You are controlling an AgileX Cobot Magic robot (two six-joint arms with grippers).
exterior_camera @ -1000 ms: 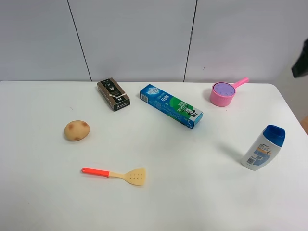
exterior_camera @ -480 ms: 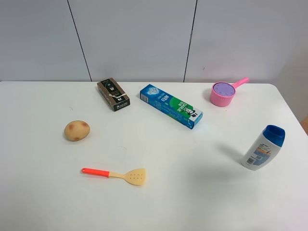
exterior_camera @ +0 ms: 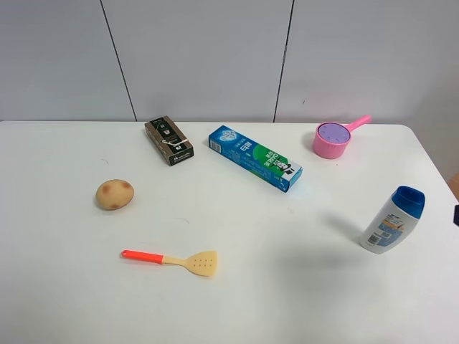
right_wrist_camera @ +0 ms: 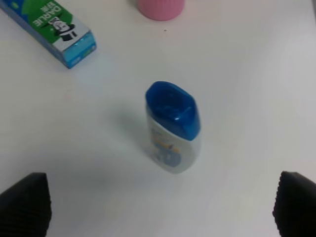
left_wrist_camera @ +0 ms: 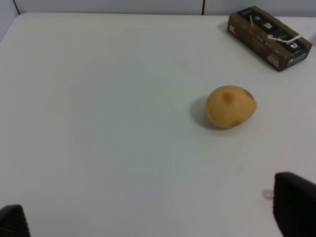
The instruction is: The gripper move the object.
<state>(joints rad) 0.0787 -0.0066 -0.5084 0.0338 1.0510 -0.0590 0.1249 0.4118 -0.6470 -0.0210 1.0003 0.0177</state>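
Note:
The purple tub (exterior_camera: 333, 132) shows only its lilac dotted lid; it sits inside the pink saucepan (exterior_camera: 331, 141) at the back right of the table. In the right wrist view only the saucepan's pink wall (right_wrist_camera: 160, 7) shows. My right gripper (right_wrist_camera: 160, 205) is open and empty, hovering above the white blue-capped bottle (right_wrist_camera: 173, 128); in the high view only a dark sliver of it (exterior_camera: 456, 213) shows at the right edge. My left gripper (left_wrist_camera: 153, 212) is open and empty, above the table short of the potato (left_wrist_camera: 230, 106).
A blue-green toothpaste box (exterior_camera: 255, 158) lies at the back middle, a brown box (exterior_camera: 169, 140) at the back left. The potato (exterior_camera: 115, 194) lies left, an orange-handled spatula (exterior_camera: 172, 260) in front. The bottle (exterior_camera: 392, 220) stands at the right.
The dark arm part at the upper right edge a second ago has left there; a dark sliver now shows lower on the right edge. The objects have not moved.

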